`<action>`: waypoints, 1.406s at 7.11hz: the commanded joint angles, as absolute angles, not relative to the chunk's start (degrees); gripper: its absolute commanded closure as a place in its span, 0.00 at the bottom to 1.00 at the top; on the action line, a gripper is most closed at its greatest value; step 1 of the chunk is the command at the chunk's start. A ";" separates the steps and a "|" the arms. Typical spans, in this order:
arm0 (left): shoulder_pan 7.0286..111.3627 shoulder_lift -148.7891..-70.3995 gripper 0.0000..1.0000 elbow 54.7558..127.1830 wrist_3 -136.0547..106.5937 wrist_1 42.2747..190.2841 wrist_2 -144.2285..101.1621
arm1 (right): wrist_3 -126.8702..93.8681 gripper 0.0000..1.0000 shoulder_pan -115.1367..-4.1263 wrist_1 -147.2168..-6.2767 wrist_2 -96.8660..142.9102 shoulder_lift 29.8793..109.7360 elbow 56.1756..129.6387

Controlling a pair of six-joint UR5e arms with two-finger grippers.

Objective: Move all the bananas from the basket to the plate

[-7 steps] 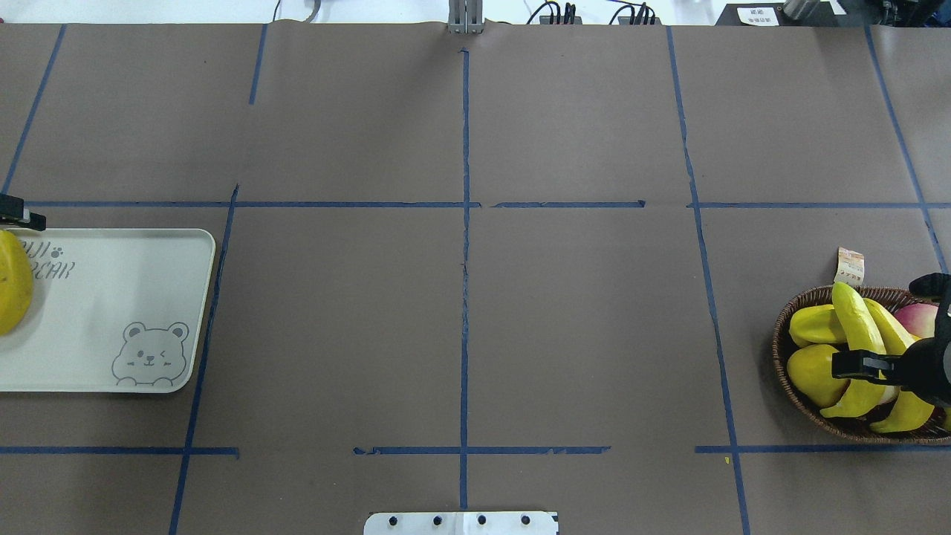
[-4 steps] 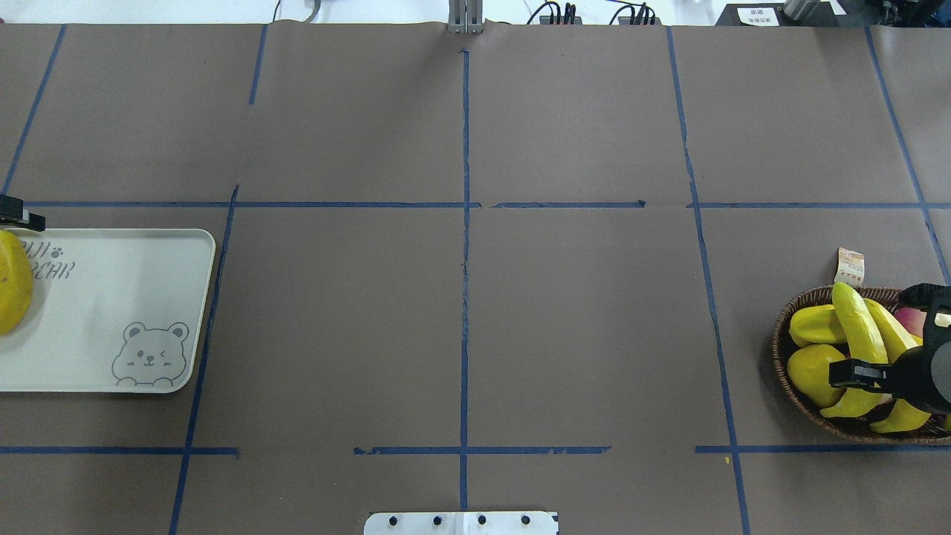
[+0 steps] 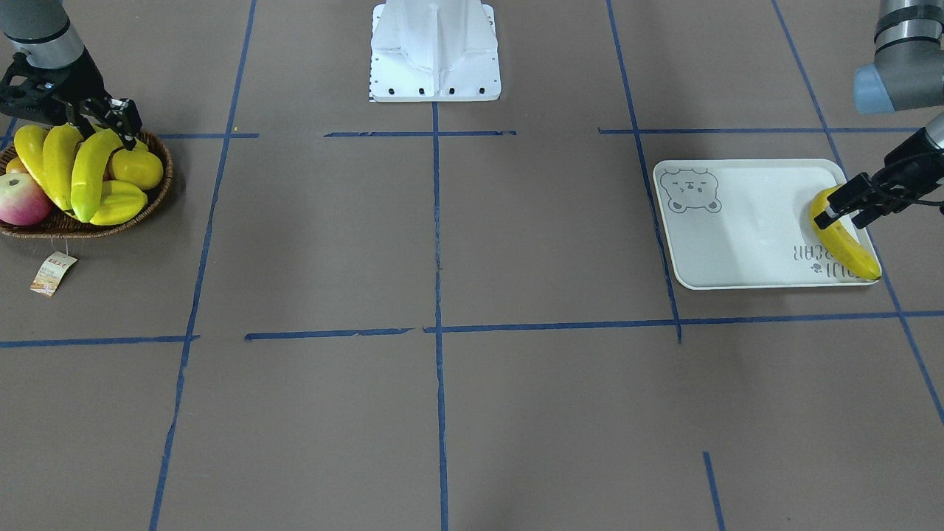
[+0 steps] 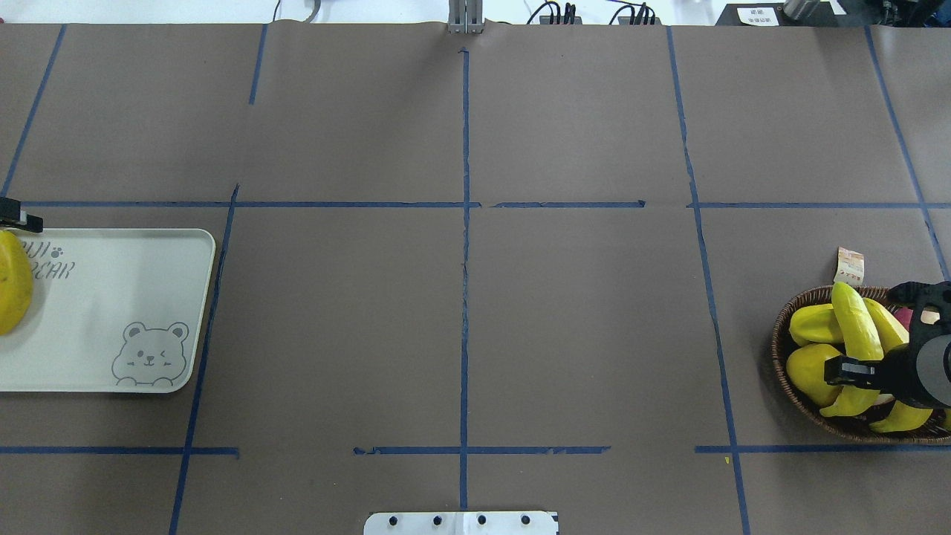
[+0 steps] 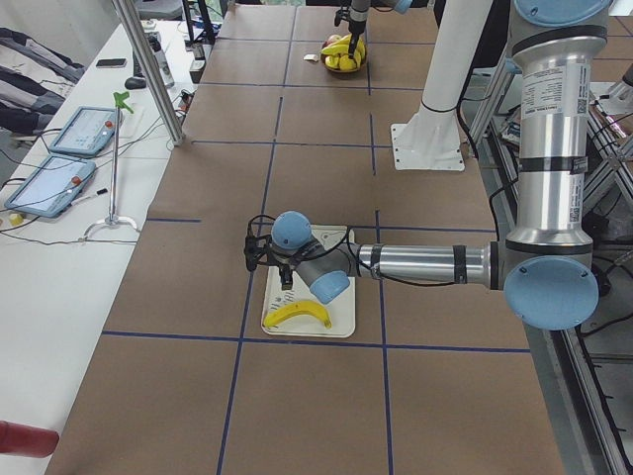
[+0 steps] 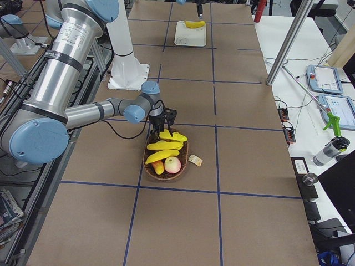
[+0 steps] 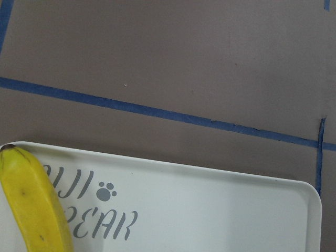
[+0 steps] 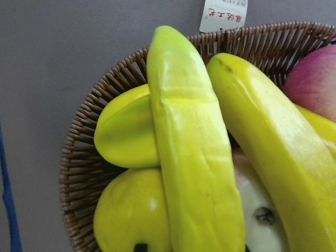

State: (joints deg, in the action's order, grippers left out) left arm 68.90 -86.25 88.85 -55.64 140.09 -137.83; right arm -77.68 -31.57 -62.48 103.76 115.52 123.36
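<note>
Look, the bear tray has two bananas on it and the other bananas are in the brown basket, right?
Not quite. The bear tray has only one banana on it, not two, as the exterior front-facing view shows. The other bananas are in the brown basket, just as you said.

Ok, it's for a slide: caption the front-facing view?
Open right gripper poised over bananas in the basket; one banana lies on the plate by the left gripper.
</note>
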 commanded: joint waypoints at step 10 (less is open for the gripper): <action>64.89 -96.28 0.00 90.61 -59.57 140.80 -137.99 | -89.72 0.97 -30.43 -61.88 104.34 89.79 123.33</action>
State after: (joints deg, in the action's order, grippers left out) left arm 66.87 -92.06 90.40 -57.86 140.74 -138.01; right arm -87.10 -32.73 -61.92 105.63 95.94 125.85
